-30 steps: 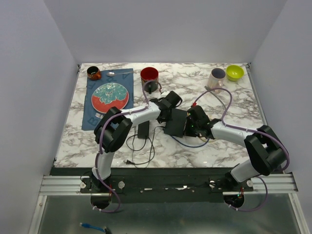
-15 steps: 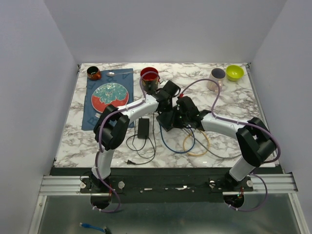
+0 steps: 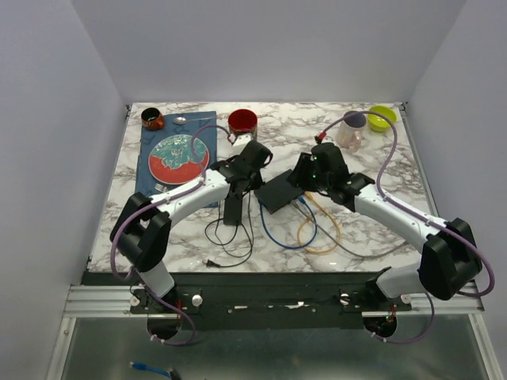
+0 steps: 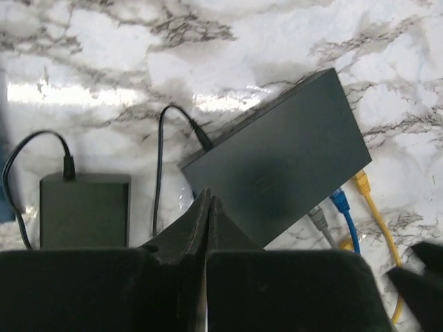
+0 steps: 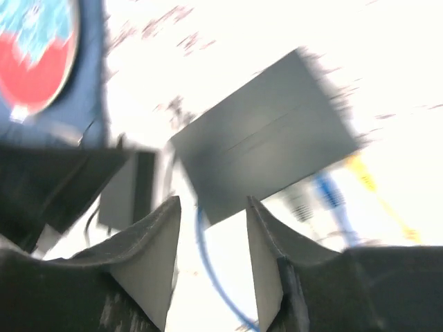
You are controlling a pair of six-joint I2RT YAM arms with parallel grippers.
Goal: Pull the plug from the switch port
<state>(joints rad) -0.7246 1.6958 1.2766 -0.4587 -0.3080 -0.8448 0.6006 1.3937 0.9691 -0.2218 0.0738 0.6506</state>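
Left wrist view shows the network switch mid-table, with grey plug, blue plug and yellow plug seated along one edge. The left gripper, pinched together and empty, hovers by its corner, probably to brace it. The right gripper hangs spread above, likely lining up a plug.

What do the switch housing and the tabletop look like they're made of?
Switch: probably matte dark grey plastic or painted metal; flat faces, faint sheen. Tabletop: glossy white marble pattern with grey veins, showing bright glare; real stone or laminate cannot be told.
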